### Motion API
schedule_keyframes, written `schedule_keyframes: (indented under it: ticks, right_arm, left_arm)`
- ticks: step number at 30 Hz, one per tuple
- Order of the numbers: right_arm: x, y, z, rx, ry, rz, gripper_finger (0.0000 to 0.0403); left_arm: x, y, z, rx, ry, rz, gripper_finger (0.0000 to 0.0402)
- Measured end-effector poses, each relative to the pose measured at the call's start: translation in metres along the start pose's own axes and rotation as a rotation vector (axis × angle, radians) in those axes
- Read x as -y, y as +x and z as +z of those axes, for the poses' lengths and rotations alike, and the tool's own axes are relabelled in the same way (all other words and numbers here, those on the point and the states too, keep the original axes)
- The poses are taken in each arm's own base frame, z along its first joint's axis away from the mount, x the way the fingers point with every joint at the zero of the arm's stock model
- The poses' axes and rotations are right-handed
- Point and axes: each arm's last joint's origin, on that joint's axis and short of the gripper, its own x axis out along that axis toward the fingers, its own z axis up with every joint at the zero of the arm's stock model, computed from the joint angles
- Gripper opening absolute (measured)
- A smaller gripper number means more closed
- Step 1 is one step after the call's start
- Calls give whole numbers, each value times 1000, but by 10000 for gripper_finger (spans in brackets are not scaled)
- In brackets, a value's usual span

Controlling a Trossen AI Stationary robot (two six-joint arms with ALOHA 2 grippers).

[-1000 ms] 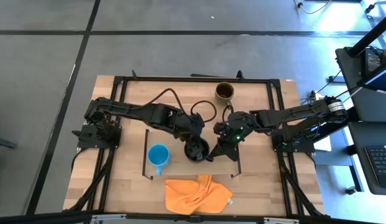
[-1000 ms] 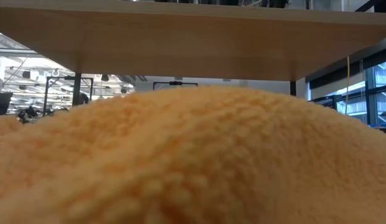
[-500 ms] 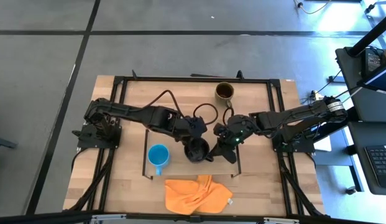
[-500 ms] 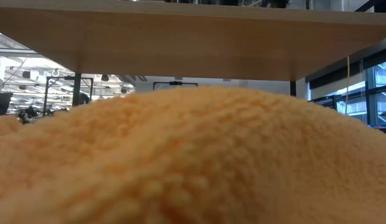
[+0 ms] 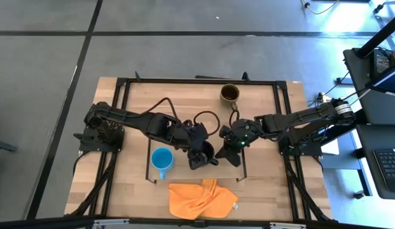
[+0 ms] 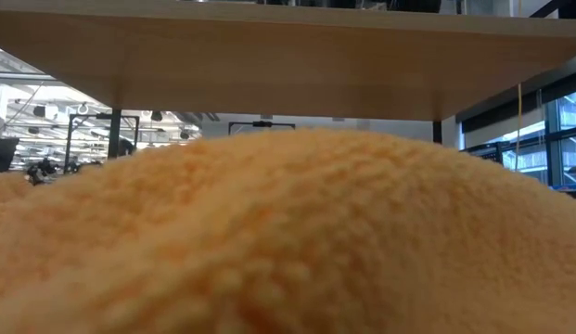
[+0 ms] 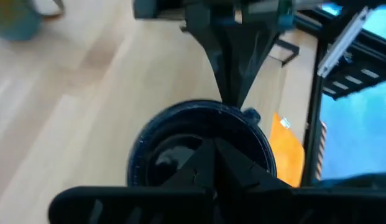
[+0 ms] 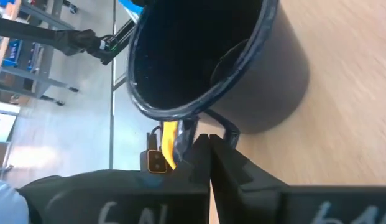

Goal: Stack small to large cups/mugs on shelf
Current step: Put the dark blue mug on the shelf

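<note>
The black mug (image 5: 203, 155) stands on the shelf (image 5: 182, 169), between its black end frames. My right gripper (image 5: 221, 151) reaches to it from the table's right. My left gripper (image 5: 197, 147) hangs over the mug's open mouth (image 7: 180, 149) with its fingers shut; whether it touches the rim, I cannot tell. The light-blue mug (image 5: 161, 159) stands on the shelf's left part. The olive-brown mug (image 5: 229, 93) stands on the tabletop at the far edge. My right gripper is shut on nothing, with its fingertips at the black mug's handle (image 8: 229, 131). The fingers slant down from the table's right. The mug's base rests on the shelf board (image 8: 342, 124).
An orange cloth (image 5: 202, 197) lies crumpled at the table's near edge, in front of the shelf, and fills the low view (image 6: 288, 241) under the shelf board (image 6: 288, 65). The table's black frame rails (image 5: 197, 81) run round the edges.
My left gripper has moved toward the table's near edge, from behind the black mug to over its mouth. The black mug and my right gripper have stayed in place.
</note>
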Motion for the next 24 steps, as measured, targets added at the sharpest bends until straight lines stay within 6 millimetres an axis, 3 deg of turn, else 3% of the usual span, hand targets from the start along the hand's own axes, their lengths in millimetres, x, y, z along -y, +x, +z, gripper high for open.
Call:
schedule_keyframes:
  ticks: [9,24]
  right_arm:
    - [1,6,-2,-14,29,-6,2]
    - [-7,31,2,14,35,124,1]
  left_arm:
    - [-16,-8,-11,-120,-15,193,0]
    - [-18,-5,-5,-100,-3,163,0]
